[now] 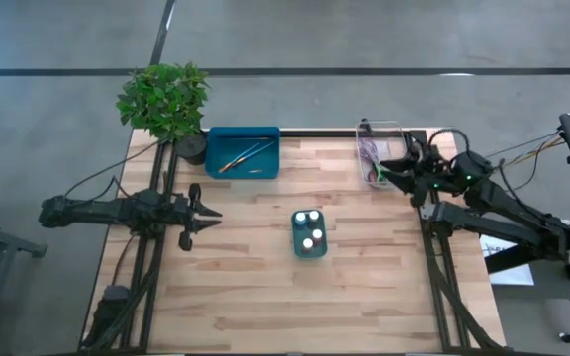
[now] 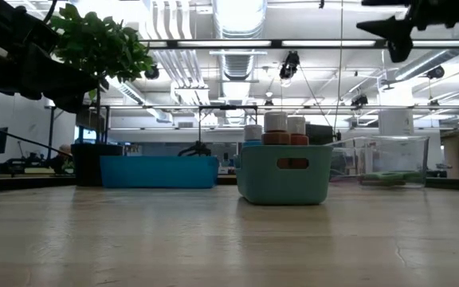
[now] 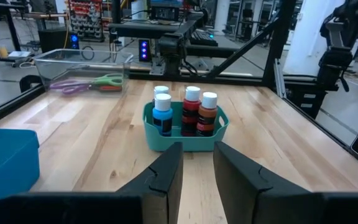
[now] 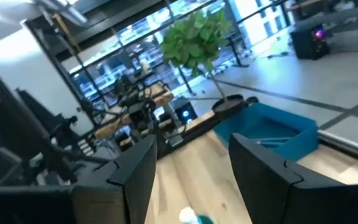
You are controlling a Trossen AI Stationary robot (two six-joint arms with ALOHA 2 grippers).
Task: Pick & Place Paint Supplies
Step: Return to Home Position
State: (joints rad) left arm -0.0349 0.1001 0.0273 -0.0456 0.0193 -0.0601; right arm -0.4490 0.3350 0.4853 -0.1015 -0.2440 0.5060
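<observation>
Four white-capped pots (image 3: 185, 111) stand together in the small teal bin (image 1: 310, 251) near the middle of the counter (image 1: 245, 287). The thin brushes (image 1: 241, 156) lie in the larger teal tray (image 1: 212, 138) at the far edge. The scissors (image 3: 91, 83), purple- and green-handled, lie inside the clear bin (image 3: 79, 60). Nothing of the supplies appears loose on the wood, so what remains is judged to be the retreat of the arms.

The right pincer (image 1: 390, 170) hangs high above the clear bin's rim, its fingers about half open and holding nothing. The left pincer (image 3: 197, 150) sits well back on its own side, pointed at the pots, parted by a narrower gap and also empty.

To do this well, the right arm should probably draw straight back. The half-open fingers already clear the bin's rim as it draws back toward its base. A sideways sweep at this height would pass well above the light plastic bin and the scissors. The left arm likely needs little or no correction.
</observation>
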